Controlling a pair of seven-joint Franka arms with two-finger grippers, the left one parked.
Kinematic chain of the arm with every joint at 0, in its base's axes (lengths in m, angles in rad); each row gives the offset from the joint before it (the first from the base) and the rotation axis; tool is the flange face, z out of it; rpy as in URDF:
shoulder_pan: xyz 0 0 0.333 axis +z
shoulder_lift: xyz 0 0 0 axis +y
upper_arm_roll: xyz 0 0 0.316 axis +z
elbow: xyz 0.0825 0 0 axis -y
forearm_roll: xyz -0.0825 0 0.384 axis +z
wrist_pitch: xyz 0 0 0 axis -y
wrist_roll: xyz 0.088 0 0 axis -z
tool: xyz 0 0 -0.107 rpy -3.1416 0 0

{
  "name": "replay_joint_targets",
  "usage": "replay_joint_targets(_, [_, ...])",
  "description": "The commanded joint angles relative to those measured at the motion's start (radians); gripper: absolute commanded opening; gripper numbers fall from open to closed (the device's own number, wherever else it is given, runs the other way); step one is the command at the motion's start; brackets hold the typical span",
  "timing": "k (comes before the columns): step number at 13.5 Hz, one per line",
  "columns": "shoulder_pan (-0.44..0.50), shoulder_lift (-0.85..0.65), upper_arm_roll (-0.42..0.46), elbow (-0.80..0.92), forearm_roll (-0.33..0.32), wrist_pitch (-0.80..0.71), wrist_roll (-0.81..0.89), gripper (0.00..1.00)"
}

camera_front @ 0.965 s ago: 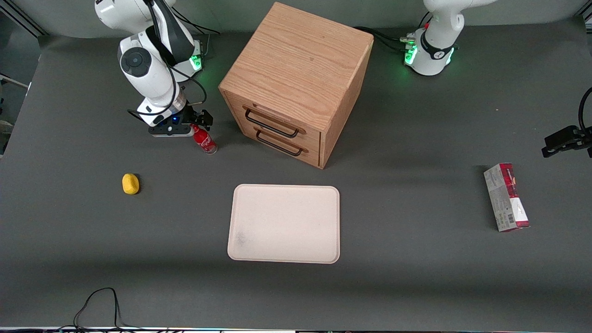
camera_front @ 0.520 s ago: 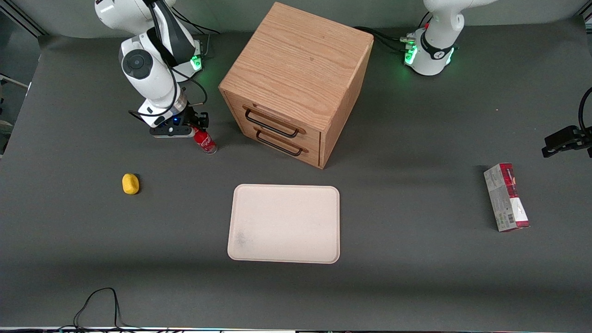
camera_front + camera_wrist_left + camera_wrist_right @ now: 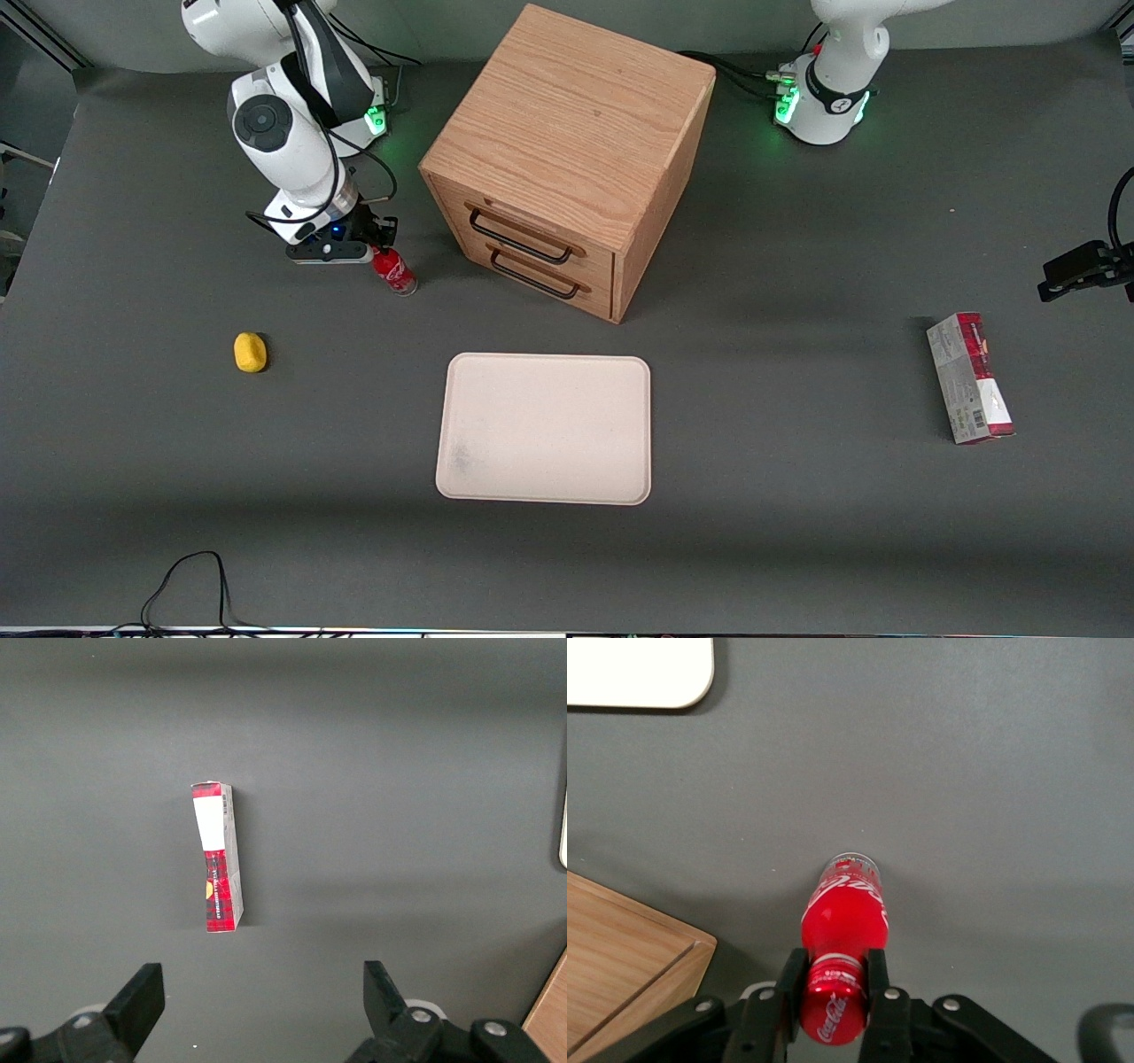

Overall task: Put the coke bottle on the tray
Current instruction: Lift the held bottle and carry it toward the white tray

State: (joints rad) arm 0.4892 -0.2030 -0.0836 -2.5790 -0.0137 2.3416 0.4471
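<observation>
The coke bottle, small and red with a red cap, stands on the dark table beside the wooden cabinet's drawer front. My right gripper is over its top and shut on it. In the right wrist view both black fingers press against the cap of the coke bottle, with my gripper around the neck and cap. The cream-white tray lies flat nearer the front camera than the bottle, with nothing on it. One rounded corner of the tray shows in the right wrist view.
The wooden drawer cabinet stands close beside the bottle, its edge near my fingers. A yellow lump lies nearer the camera. A red-and-grey carton lies toward the parked arm's end. A black cable loops at the table's front edge.
My gripper has lowered a little onto the bottle's cap and its fingers have drawn in around it. The bottle stays in the same spot on the table.
</observation>
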Motion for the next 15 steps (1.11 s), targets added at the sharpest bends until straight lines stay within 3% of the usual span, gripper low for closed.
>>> replay_joint_targets(1, [0.009,-0.05,-0.013,0.106,-0.017,-0.163,0.004,0.0])
replay_joint_targets(8, [0.005,-0.049,-0.018,0.575,-0.037,-0.692,-0.008,0.0])
replay_joint_targets(12, [0.005,-0.045,-0.018,0.75,-0.026,-0.852,-0.013,0.0])
replay_joint_targets(15, [0.006,-0.023,-0.018,0.812,-0.022,-0.867,-0.021,0.0])
